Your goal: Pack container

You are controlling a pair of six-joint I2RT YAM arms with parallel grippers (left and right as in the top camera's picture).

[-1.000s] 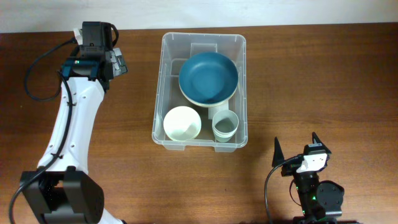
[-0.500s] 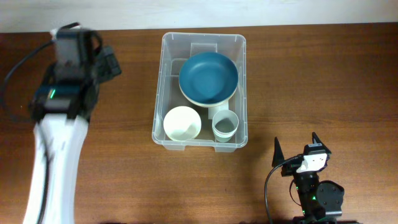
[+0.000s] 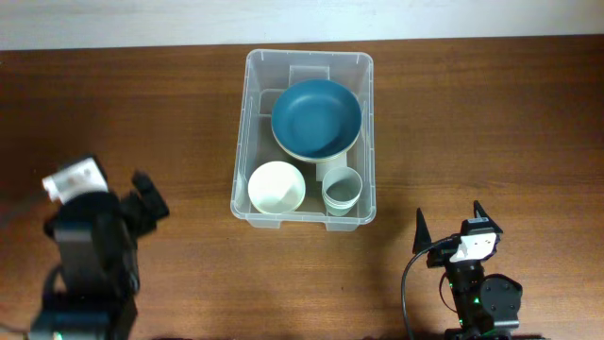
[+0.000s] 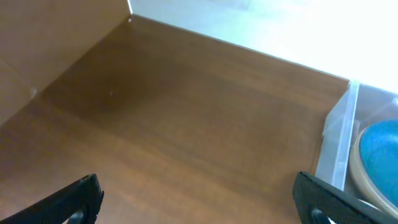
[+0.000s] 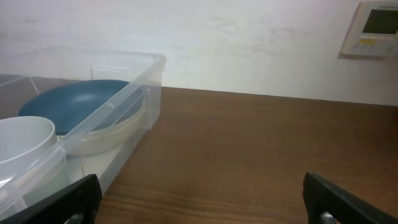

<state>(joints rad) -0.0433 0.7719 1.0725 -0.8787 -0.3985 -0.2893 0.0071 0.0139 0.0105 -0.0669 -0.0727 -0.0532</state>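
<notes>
Since a second ago the left arm (image 3: 90,260) has swung away from the container's far left corner and folded back to the near left part of the surface (image 3: 491,113), well apart from the container (image 3: 309,54). The right arm (image 3: 483,295) has not shifted.

The brown wooden surface carries the clear container a little beyond its middle, standing flat with its long sides running away from the robot. Inside it, the blue bowl (image 3: 316,115) fills most of the far half and rests in a pale dish (image 3: 300,151), whose rim shows along the bowl's near edge. The white bowl (image 3: 276,186) sits upright in the near left corner. The pale cup (image 3: 342,189) stands upright in the near right corner, just beside the white bowl and close against the pale dish.

The left hand (image 4: 196,183) is released, its two black fingers (image 4: 78,199) spread wide over bare wood with nothing between them. Its wrist view catches the container's left wall and a slice of the blue bowl at the right edge. The right hand (image 5: 200,180) is likewise released and empty, its fingers wide apart, at the near right of the surface. From its wrist view the container lies off to the left, and a small white wall panel (image 5: 376,28) shows at the top right.
</notes>
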